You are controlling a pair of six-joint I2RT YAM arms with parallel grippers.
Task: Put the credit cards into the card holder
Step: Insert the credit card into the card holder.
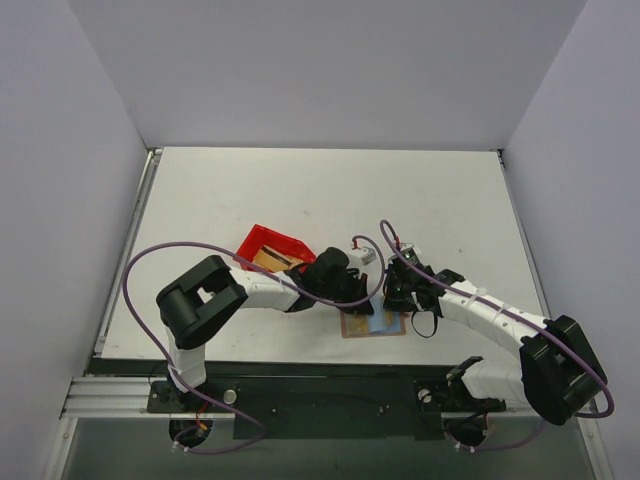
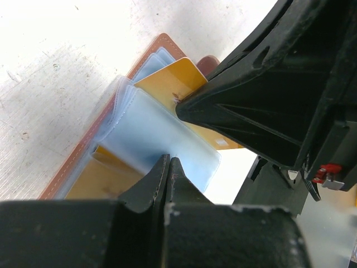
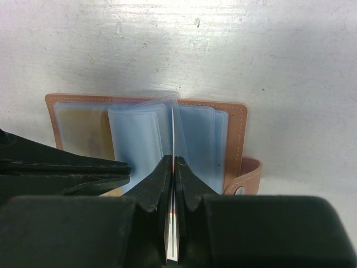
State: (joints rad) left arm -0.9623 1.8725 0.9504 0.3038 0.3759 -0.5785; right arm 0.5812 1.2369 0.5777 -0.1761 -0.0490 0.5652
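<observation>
Card holder [image 3: 145, 131]: open flat on white table [image 1: 300, 190], near front edge, between both grippers.
Look: tan leather cover with pale stitched border; light-blue clear sleeves fanned up from the spine; clasp tab [image 3: 245, 176] with round snap at one short end.
Credit cards [image 2: 167, 84]: one gold, tucked among sleeves with corner showing; another gold one behind clear plastic lower down.
Left gripper [image 2: 169, 163]: fingertips pressed together against a sleeve; unclear whether pinching it.
Right gripper [image 3: 173, 163]: clamped on the gold card among the sleeves, thin edge between the fingers.
Writing: small dark mark on gold card, too blurred to read.
Red bin [image 1: 268, 243]: farther back, by left arm.
</observation>
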